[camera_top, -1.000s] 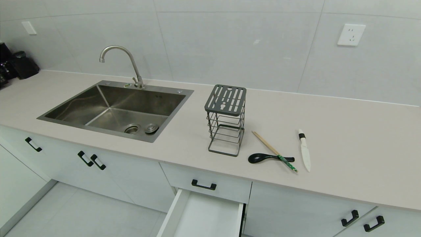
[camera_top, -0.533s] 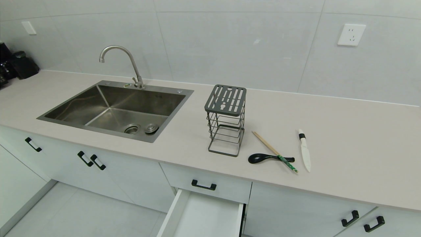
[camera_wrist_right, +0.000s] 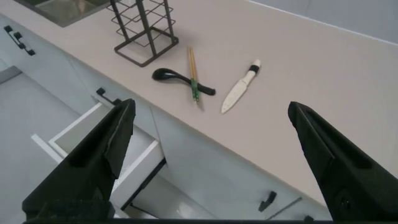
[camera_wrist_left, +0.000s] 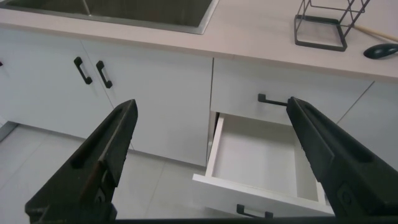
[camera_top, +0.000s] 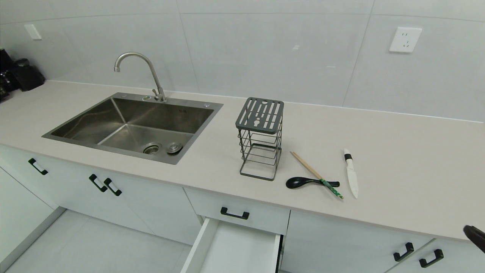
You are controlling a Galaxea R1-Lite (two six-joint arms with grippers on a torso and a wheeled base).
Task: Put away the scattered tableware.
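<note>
On the beige counter (camera_top: 398, 182), right of a dark wire rack (camera_top: 260, 138), lie a black spoon (camera_top: 308, 182), a pair of wooden chopsticks (camera_top: 316, 175) crossing its handle, and a white knife (camera_top: 350, 172). My right gripper (camera_wrist_right: 211, 107) hovers open in front of and above the counter edge, facing the spoon (camera_wrist_right: 180, 78), chopsticks (camera_wrist_right: 194, 78) and knife (camera_wrist_right: 241, 93); one of its fingertips (camera_top: 475, 236) shows at the lower right edge of the head view. My left gripper (camera_wrist_left: 211, 106) hangs open and holds nothing, above counter height before the cabinets, facing an open white drawer (camera_wrist_left: 261, 162).
A steel sink (camera_top: 129, 129) with a curved faucet (camera_top: 140, 74) sits at the left of the counter. The drawer (camera_top: 235, 248) stands pulled out below the rack. Cabinet doors with black handles (camera_top: 104, 185) line the front. A wall socket (camera_top: 404, 39) is on the tiles.
A dark fingertip of my right gripper has come into the head view at its lower right edge. The tableware and rack have not moved.
</note>
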